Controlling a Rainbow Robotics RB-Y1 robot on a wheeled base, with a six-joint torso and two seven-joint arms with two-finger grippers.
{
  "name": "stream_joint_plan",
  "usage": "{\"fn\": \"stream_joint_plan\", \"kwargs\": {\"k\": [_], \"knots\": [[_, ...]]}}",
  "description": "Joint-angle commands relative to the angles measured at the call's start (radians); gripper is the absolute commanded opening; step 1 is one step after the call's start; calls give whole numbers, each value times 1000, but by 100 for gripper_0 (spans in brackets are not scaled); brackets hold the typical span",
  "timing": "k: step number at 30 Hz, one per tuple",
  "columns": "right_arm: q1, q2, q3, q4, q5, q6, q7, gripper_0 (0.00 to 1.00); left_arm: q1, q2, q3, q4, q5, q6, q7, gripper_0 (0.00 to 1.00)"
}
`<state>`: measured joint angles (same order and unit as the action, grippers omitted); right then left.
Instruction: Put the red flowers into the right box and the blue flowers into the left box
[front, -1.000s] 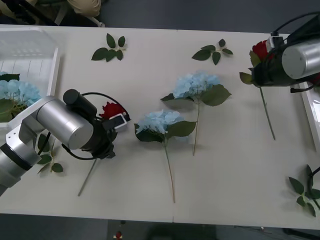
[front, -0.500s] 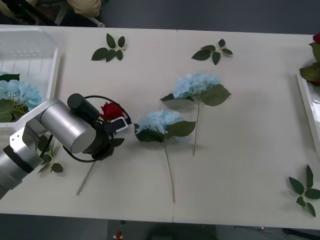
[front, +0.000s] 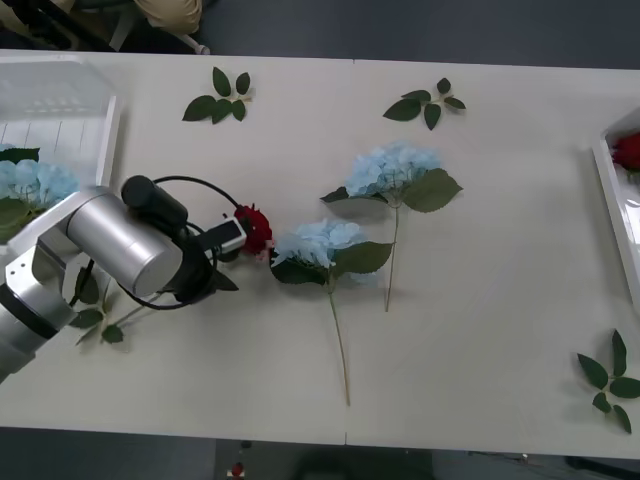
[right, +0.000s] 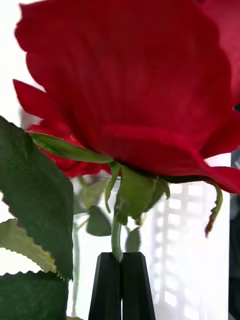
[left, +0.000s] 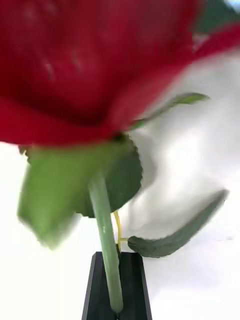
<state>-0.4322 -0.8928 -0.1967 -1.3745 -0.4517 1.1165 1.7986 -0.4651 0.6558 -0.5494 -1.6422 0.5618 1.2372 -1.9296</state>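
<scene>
Black fingers of the left gripper (left: 116, 300) are pinched on the thin green stem of a red rose (front: 254, 229), held over the table (front: 480, 330) beside the nearest blue flower (front: 315, 243). The right gripper (right: 122, 287) clamps another rose (right: 140, 80) by its stem, with the right box (front: 618, 215) behind it. These stems look light, wiry and bendy; gripping just below the bloom should limit swinging, and the soft petals are best left unsqueezed.

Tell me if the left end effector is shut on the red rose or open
Shut on it. In the left wrist view the left end effector has its black fingers together with the red rose stem clamped between them.
</scene>
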Motion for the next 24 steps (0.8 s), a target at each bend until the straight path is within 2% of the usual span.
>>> {"fn": "stream_joint_plan", "kwargs": {"k": [1, 6, 10, 13, 19, 20, 22, 23, 24], "knots": [[-36, -29, -20, 48, 45, -55, 33, 0, -29, 85, 101, -100, 90, 2, 44, 0], [-60, -31, -20, 155, 76, -144, 36, 0, 19, 91, 286, -192, 277, 21, 44, 0], [-86, -29, 5, 226, 82, -205, 42, 0, 20, 71, 359, -265, 405, 16, 41, 0], [-102, -29, 22, 264, 85, -242, 44, 0, 11, 22, 379, -306, 467, -47, 44, 0], [-109, -29, 28, 281, 80, -254, 50, 2, 5, -116, 385, -291, 561, -269, 44, 0], [-109, -31, 28, 281, 79, -253, 51, 7, 5, -128, 385, -289, 563, -285, 44, 0], [-109, -31, 28, 281, 74, -253, 58, 41, 3, -177, 385, -283, 567, -343, 44, 0], [-109, -31, 28, 281, 73, -253, 59, 48, 3, -186, 385, -283, 570, -354, 43, 0], [-109, -31, 29, 281, 70, -253, 65, 61, 3, -203, 385, -280, 575, -374, 43, 0]]}}
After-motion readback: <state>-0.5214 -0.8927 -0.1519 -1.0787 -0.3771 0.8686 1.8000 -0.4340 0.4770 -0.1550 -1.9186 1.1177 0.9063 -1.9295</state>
